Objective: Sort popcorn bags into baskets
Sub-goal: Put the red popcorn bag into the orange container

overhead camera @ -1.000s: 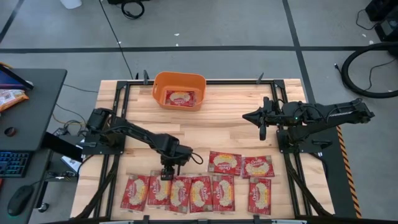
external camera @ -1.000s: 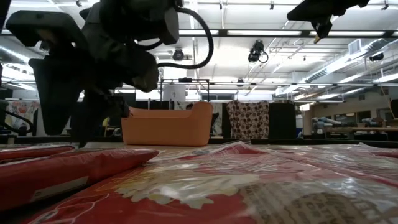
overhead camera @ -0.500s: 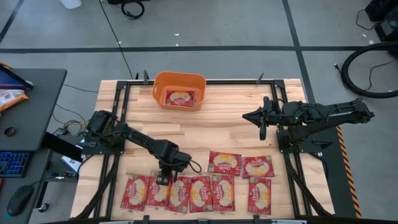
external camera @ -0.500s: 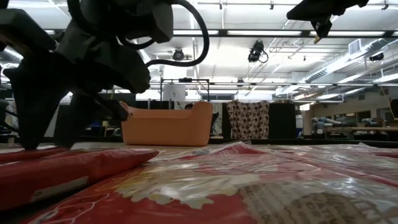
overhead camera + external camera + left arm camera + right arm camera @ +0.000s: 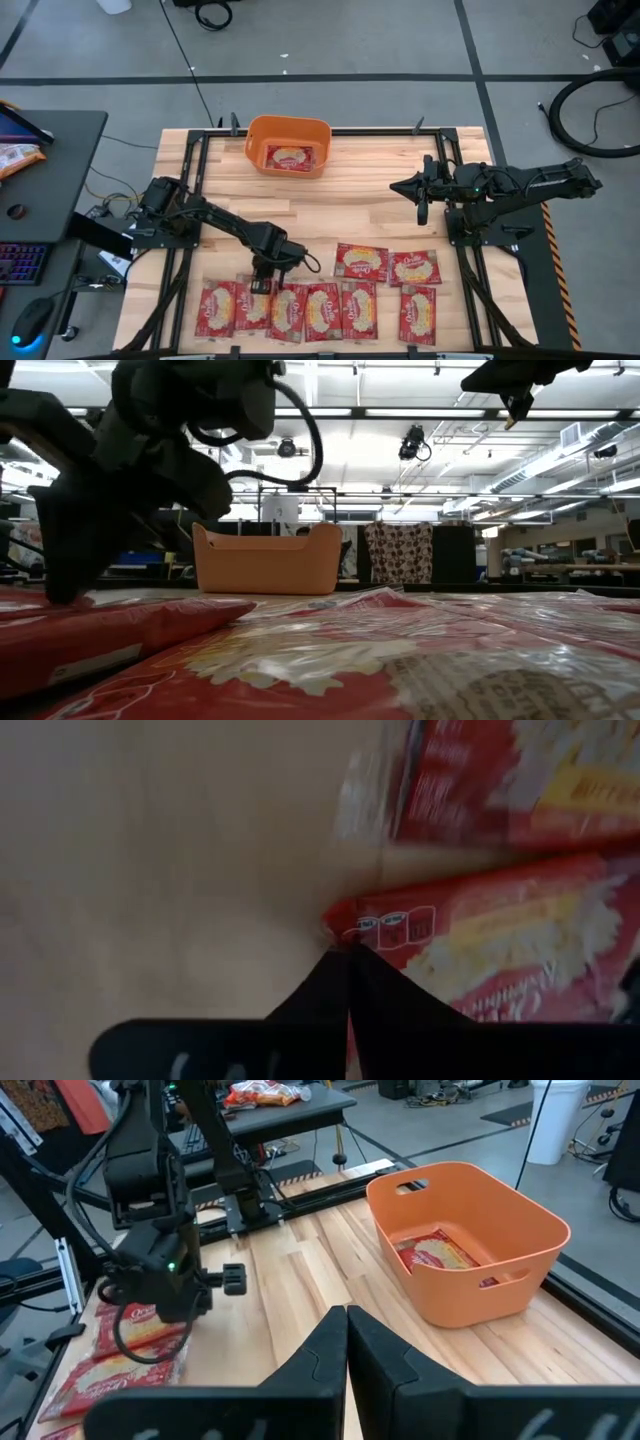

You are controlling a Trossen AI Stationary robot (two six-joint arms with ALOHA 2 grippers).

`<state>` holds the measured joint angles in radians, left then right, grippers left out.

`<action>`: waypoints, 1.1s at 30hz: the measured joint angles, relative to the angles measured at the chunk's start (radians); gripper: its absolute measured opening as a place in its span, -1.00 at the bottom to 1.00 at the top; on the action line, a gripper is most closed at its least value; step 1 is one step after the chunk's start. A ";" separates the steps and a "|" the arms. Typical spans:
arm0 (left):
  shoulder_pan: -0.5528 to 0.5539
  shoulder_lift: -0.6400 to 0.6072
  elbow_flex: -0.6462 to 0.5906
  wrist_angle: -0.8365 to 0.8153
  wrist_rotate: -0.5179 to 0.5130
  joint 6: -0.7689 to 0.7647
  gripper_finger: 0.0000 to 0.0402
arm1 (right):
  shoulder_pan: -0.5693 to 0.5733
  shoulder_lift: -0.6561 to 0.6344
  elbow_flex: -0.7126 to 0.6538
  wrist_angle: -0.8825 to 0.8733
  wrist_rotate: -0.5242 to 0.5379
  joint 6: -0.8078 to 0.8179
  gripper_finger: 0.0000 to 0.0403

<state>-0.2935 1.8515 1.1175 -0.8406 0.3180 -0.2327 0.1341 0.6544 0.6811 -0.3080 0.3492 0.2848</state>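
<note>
Several red popcorn bags (image 5: 322,312) lie flat in a row along the table's near edge, and two more (image 5: 361,262) lie just behind the row. One bag (image 5: 288,157) lies inside the orange basket (image 5: 262,135) at the far edge. My left gripper (image 5: 262,287) is down at the far end of the row's second bag from the left (image 5: 254,308), shut on it. My right gripper (image 5: 421,203) hangs shut and empty above the table's right side. My left gripper pinches the bag's far corner (image 5: 343,927) between its two fingertips (image 5: 372,968). The fingers point down from above, slanting toward the near edge. The bag (image 5: 490,935) lies flat on the table, with the neighbouring bags beside it.
Bare wood lies between the bag rows and the basket (image 5: 470,1230). A black frame (image 5: 200,150) runs round the table's edges. A dark side desk (image 5: 50,170) with a keyboard and an orange-and-white packet stands off the left side.
My left gripper has gone down and a little toward the table's near left, onto the far end of the second bag. Its fingers, apart a second ago, have shut on the bag's corner. The row's two leftmost bags have shifted slightly; the others have stayed in place.
</note>
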 joint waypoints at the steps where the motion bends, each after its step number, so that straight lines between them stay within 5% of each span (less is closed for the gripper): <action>1: 0.003 0.000 0.010 -0.030 0.000 0.012 -0.98 | 0.000 0.000 0.000 0.000 0.000 0.000 -0.92; 20: 0.257 -0.001 0.381 -0.476 -0.174 0.326 -0.99 | 0.000 0.000 0.000 0.000 -0.003 -0.027 -0.92; 33: 0.567 -0.002 0.675 -0.580 -0.161 0.261 -1.00 | 0.000 0.000 0.000 -0.001 -0.003 -0.026 -0.92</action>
<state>0.2730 1.8498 1.7928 -1.4208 0.1565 0.0279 0.1341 0.6544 0.6807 -0.3087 0.3458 0.2583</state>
